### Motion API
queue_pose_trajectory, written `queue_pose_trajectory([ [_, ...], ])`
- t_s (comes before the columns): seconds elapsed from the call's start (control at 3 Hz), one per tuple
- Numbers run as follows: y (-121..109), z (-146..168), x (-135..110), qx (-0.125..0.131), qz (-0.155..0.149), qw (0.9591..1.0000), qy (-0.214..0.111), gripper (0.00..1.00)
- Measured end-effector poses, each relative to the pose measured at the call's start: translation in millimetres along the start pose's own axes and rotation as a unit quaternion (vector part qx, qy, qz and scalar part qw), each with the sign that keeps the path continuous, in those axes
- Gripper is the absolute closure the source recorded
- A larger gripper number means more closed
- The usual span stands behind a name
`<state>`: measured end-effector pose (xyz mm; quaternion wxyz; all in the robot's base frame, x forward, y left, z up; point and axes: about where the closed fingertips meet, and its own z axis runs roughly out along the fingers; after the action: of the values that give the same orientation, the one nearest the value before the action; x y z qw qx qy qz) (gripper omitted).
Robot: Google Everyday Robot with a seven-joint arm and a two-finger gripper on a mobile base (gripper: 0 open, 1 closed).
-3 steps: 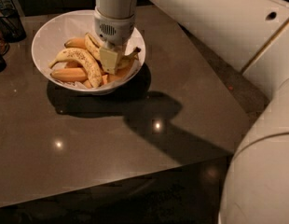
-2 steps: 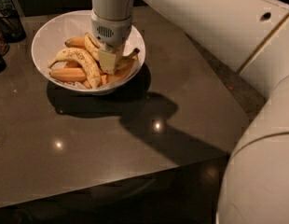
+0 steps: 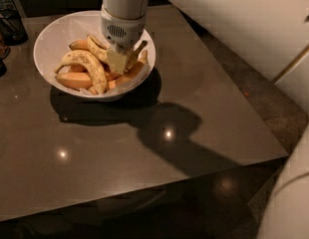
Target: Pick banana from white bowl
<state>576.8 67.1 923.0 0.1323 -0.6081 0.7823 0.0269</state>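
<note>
White bowl [image 3: 47,39] sits at the 11 o'clock corner of the table [image 3: 204,108].
- Bowl, 7 o'clock: a heavily freckled banana [image 3: 89,68] arches over smooth orange bananas [image 3: 72,81].
- Centre, running toward 3 o'clock: the banana [image 3: 97,49]. Pale yellow, few brown flecks, curved. Its right end sticks out past the hand.
- Hand [image 3: 119,62] is down inside the bowl at 3 o'clock, on the pile. It is clamped.

Risks, as judged:
- The fruit is tightly stacked, so a lift could drag the freckled neighbour along.
- A grip near one end could let the curved fruit swing and slip.
- Hand is close to the rim, so a sideways pull could tip the bowl.
</note>
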Motion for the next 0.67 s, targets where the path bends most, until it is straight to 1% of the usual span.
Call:
queue_pose_trajectory([
  [0.33,8.4,-30.8,11.4,0.017,-0.023,0.9986,-0.045,1.00],
  [0.67,14.6,-53.1,21.4,0.026,-0.043,0.9958,-0.076,1.00],
])
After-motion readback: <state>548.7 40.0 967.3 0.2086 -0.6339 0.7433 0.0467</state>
